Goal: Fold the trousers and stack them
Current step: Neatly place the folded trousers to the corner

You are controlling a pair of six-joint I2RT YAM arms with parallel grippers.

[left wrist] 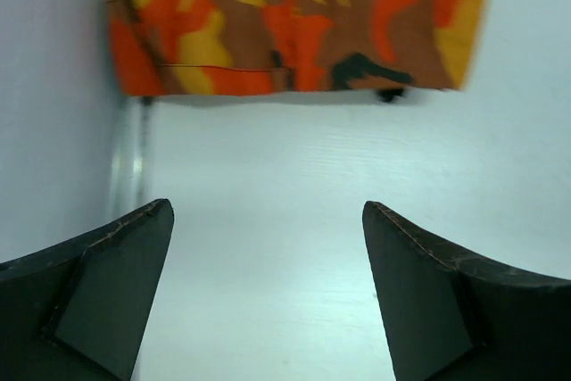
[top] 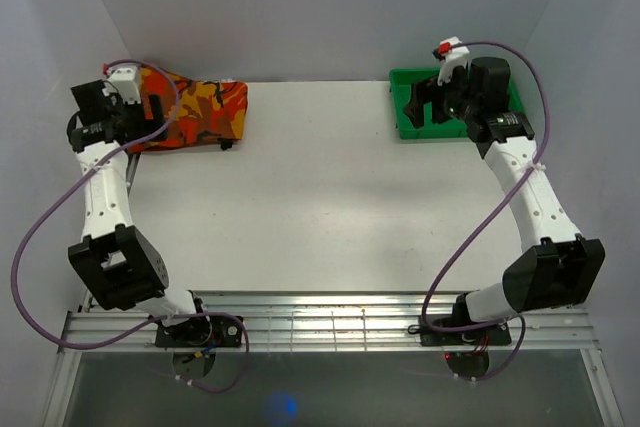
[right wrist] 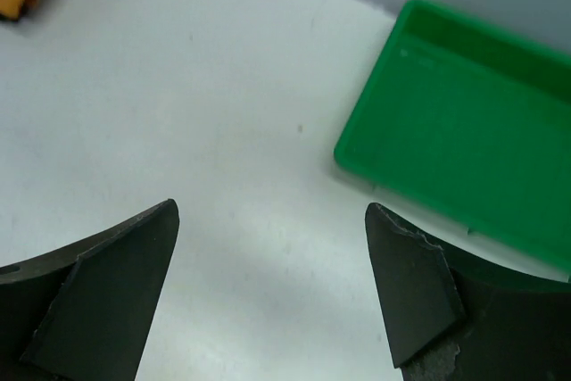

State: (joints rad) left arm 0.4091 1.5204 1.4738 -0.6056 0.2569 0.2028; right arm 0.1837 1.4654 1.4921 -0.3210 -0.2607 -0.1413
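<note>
The trousers (top: 200, 112), in orange, red, yellow and black camouflage print, lie folded into a compact bundle at the far left corner of the table. They also show across the top of the left wrist view (left wrist: 294, 24). My left gripper (left wrist: 268, 247) is open and empty, held above bare table just short of the bundle's near edge; in the top view it (top: 150, 112) overlaps the bundle's left end. My right gripper (right wrist: 272, 247) is open and empty, above the table beside the green tray; in the top view it (top: 425, 97) is at the far right.
A green tray (top: 405, 125) sits at the far right corner, also in the right wrist view (right wrist: 464, 122). A white wall (left wrist: 53, 95) rises close on the left of the trousers. The white table (top: 330, 207) stretches between the arms.
</note>
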